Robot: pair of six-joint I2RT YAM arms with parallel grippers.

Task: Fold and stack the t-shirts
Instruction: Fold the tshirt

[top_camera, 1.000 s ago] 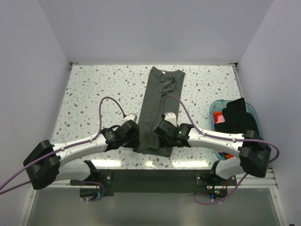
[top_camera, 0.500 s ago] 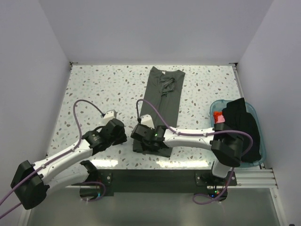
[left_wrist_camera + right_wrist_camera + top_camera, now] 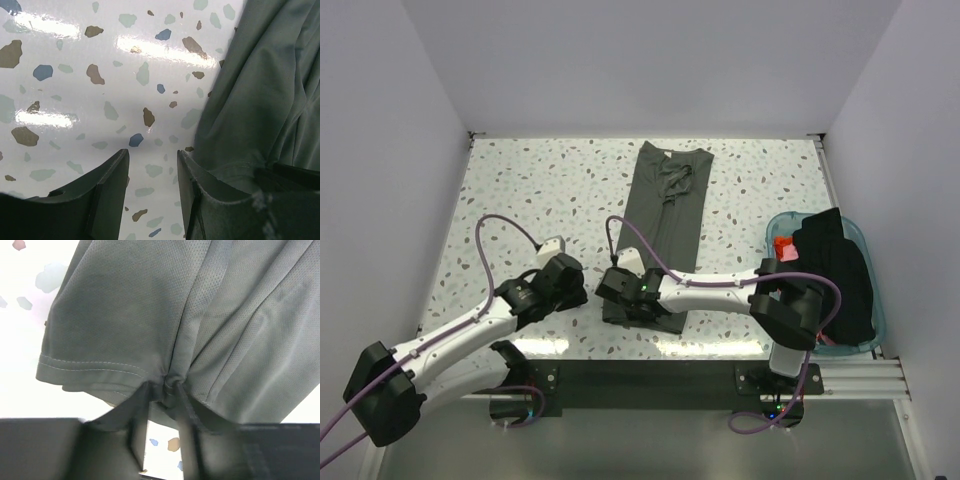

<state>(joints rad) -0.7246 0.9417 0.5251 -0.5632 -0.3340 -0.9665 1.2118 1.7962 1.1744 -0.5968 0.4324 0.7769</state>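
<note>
The dark grey-green t-shirt [image 3: 665, 215] lies as a long narrow strip down the middle of the speckled table [image 3: 520, 200]. My right gripper [image 3: 625, 297] is closing on its near hem, which bunches between the fingertips in the right wrist view [image 3: 165, 385]. My left gripper [image 3: 582, 290] is open and empty just left of the shirt's near left edge; the shirt [image 3: 265, 95] fills the right of the left wrist view, beside the gripper [image 3: 152, 162]. A black t-shirt [image 3: 835, 270] and a red-orange one [image 3: 785, 250] lie in the tub.
A translucent teal tub [image 3: 775, 232] stands at the table's right edge. White walls close the table at the back and both sides. The right arm reaches across the near edge toward the left.
My left gripper has pulled back left off the shirt's near edge. My right gripper has moved a little left along the shirt's near hem and is closing on it.
</note>
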